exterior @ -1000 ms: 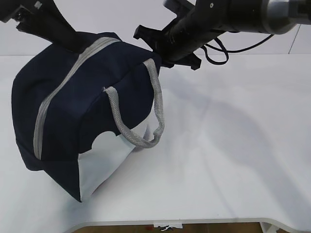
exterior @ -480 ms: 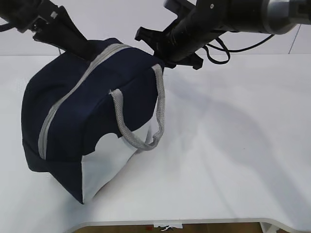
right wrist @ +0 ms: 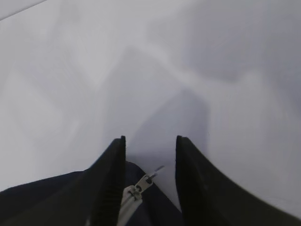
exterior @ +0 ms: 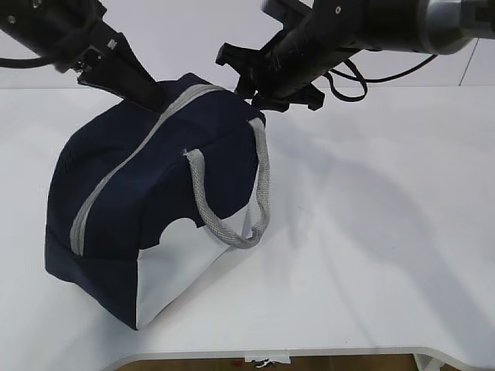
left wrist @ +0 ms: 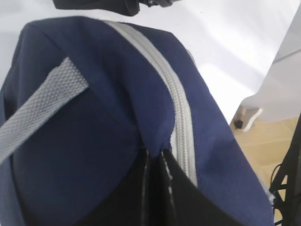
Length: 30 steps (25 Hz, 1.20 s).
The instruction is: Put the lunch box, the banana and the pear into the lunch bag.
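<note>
White worktop [exterior: 402, 255] against a pale wall [exterior: 193, 31].

Worktop surface is plain matte white, front edge rounded at the corner; soft grey shadows fall across its right half. A pale grey-white wall runs behind it. In the left wrist view, a light wood-toned floor [left wrist: 263, 141] shows beyond the worktop edge, with a white furniture leg [left wrist: 249, 115] standing on it.

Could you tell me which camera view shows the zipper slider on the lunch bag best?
The right wrist view: the zipper slider lies between the open fingers of the right gripper. The left wrist view shows only the closed zipper of the lunch bag; in the exterior view the arm hides that end.
</note>
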Motion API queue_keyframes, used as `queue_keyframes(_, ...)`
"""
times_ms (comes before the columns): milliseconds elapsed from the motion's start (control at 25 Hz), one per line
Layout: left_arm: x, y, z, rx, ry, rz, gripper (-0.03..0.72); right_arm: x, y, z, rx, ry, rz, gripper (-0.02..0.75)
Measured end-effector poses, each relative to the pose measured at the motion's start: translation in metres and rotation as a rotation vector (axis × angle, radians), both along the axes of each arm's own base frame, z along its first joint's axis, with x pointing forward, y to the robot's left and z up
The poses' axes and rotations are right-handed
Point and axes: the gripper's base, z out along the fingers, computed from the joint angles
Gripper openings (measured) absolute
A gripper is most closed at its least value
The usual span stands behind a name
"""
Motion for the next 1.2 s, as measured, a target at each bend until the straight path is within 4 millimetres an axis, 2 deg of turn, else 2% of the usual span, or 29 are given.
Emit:
queue_keyframes(80, 0.003, -0.001, -0.005, -0.007, 0.015, 0.003, -0.006, 0.000, -0.001, 0.000, -0.016, -0.007, 0.005, 0.321)
queue_keyframes(280, 0.005, -0.002, -0.008, -0.013, 0.024, 0.008, -0.006, 0.001, -0.006, 0.003, -0.143, -0.023, 0.047, 0.341)
queue_keyframes(720, 0.004, -0.002, -0.008, -0.013, 0.031, 0.001, 0.004, -0.001, -0.013, 0.057, -0.298, -0.087, 0.132, 0.342)
queue_keyframes(840, 0.004, -0.002, -0.008, -0.008, 0.040, 0.009, 0.053, -0.006, -0.015, 0.062, -0.386, -0.065, 0.225, 0.342)
queue_keyframes(1040, 0.004, 0.001, -0.010, 0.031, 0.076, 0.055, 0.231, -0.017, -0.020, 0.073, -0.468, 0.002, 0.319, 0.342)
queue_keyframes(1120, 0.006, 0.002, -0.008, 0.045, 0.082, 0.071, 0.288, -0.021, -0.021, 0.075, -0.480, 0.033, 0.332, 0.342)
queue_keyframes(1200, 0.007, 0.002, 0.000, 0.046, 0.077, 0.077, 0.314, -0.024, -0.023, 0.074, -0.492, 0.067, 0.344, 0.342)
